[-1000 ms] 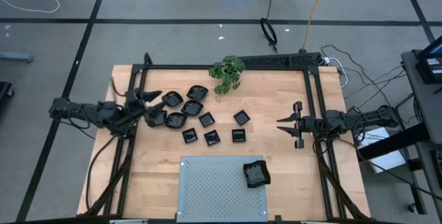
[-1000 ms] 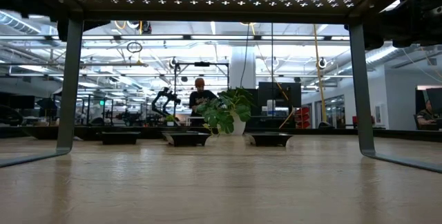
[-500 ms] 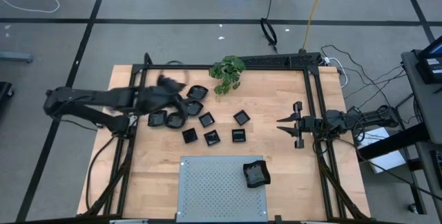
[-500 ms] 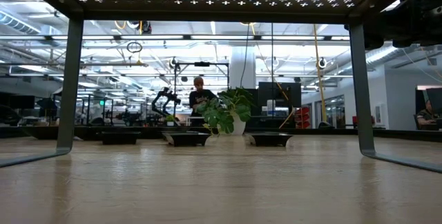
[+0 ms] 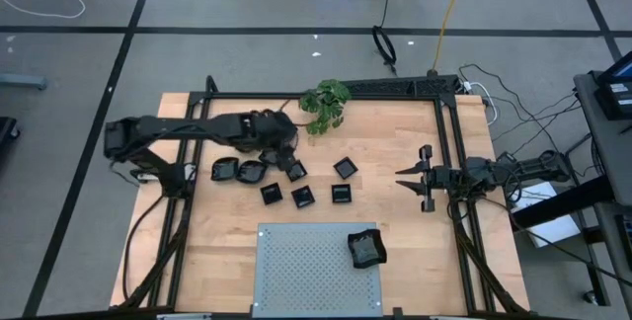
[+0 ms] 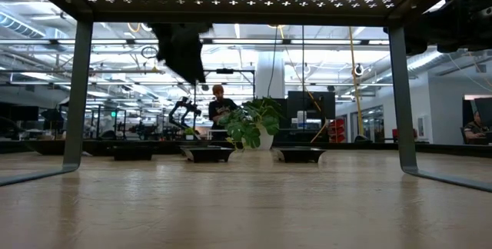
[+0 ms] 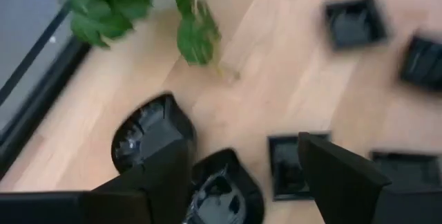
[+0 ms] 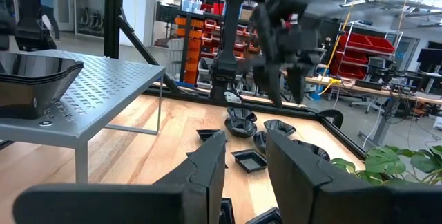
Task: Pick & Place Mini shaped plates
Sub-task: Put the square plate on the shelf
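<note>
Several small glossy black plates (image 5: 303,197) lie scattered flat on the wooden table, right of its left edge and near the plant. One more plate (image 5: 366,249) sits on the grey perforated panel. My left gripper (image 5: 284,150) is open and hovers above the far end of the cluster. In the left wrist view its fingers (image 7: 245,175) straddle empty air over a rounded plate (image 7: 148,133) and a square plate (image 7: 286,165). In the low view it hangs high above the table (image 6: 183,49). My right gripper (image 5: 407,175) waits open near the table's right edge, and its wrist view shows the gap (image 8: 245,165).
The green plant (image 5: 325,105) stands at the table's far edge, just right of my left gripper. The grey perforated panel (image 5: 306,266) is raised on legs (image 6: 77,95) at the near edge. A black frame (image 5: 449,142) borders the table. Bare wood lies between plates and right gripper.
My left arm has swung quickly from the table's left edge toward the right, ending over the plates beside the plant, and it now shows in the low view, high above the table. The gripper carries nothing. My right arm has kept still.
</note>
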